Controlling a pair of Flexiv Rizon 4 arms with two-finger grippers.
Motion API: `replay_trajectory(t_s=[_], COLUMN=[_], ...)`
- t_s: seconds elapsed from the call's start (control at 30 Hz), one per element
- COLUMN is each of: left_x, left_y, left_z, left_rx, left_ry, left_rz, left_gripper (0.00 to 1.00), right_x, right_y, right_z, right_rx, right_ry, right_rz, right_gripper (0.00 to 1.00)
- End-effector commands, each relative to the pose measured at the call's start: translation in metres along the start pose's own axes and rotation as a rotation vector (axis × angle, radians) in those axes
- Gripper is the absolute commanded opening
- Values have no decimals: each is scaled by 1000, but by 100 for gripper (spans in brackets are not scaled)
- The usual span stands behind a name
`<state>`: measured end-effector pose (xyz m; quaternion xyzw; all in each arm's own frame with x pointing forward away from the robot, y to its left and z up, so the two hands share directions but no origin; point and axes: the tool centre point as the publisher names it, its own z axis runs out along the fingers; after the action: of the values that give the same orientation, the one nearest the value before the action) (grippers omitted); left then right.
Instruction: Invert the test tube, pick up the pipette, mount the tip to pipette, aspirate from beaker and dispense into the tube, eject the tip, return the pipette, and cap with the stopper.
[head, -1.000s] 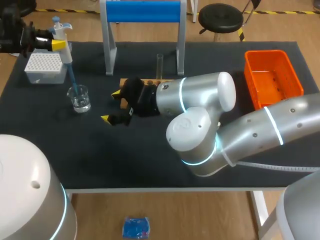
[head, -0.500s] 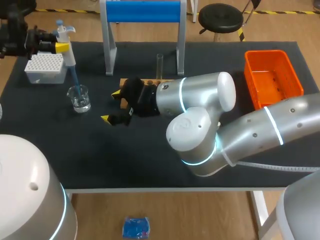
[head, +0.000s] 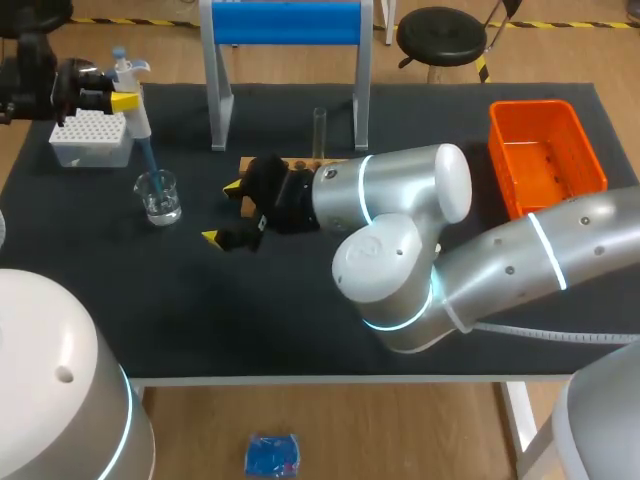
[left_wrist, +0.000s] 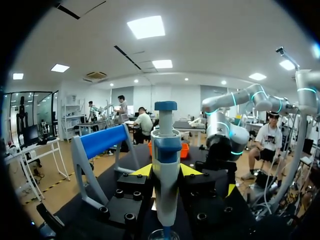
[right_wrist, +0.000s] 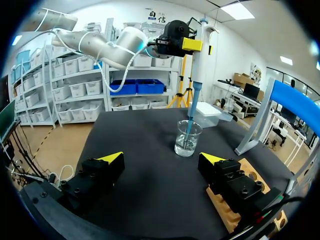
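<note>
Pipette (head: 133, 100) stands upright near the table's far left corner, clamped from both sides between the yellow-tipped fingers of the left gripper (head: 118, 90). Its blue tip (head: 148, 165) reaches down into the glass beaker (head: 160, 197), which holds clear liquid. Right gripper (head: 222, 212) sits low over the mat, fingers spread wide and grasping nothing, facing the beaker. Test tube (head: 320, 130) stands upright at the wooden rack (head: 300, 162). Tip box (head: 90, 135) lies near the beaker.

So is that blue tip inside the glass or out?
Inside: the blue tip dips below the beaker rim, toward the liquid at its bottom.
</note>
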<state>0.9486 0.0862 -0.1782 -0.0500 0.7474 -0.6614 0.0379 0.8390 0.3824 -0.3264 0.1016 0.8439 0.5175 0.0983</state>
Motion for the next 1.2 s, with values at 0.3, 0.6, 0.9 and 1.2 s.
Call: replay_trajectory(t_s=[0.3, 0.6, 0.9, 1.2], left_x=[-5, -5, -5, -5], left_y=[12, 15, 16, 16], left_z=[0, 0, 0, 0], left_rx=[4, 11, 14, 12], left_ry=[2, -3, -5, -5], left_rz=[-14, -19, -24, -33], left_gripper=[0, 0, 0, 0], right_x=[1, 1, 1, 1], right_y=[-1, -1, -1, -1], right_z=[2, 2, 2, 2], right_rx=[-4, -4, -4, -4], right_ry=[-1, -1, -1, -1], right_rz=[0, 0, 0, 0], right_gripper=[100, 100, 100, 100])
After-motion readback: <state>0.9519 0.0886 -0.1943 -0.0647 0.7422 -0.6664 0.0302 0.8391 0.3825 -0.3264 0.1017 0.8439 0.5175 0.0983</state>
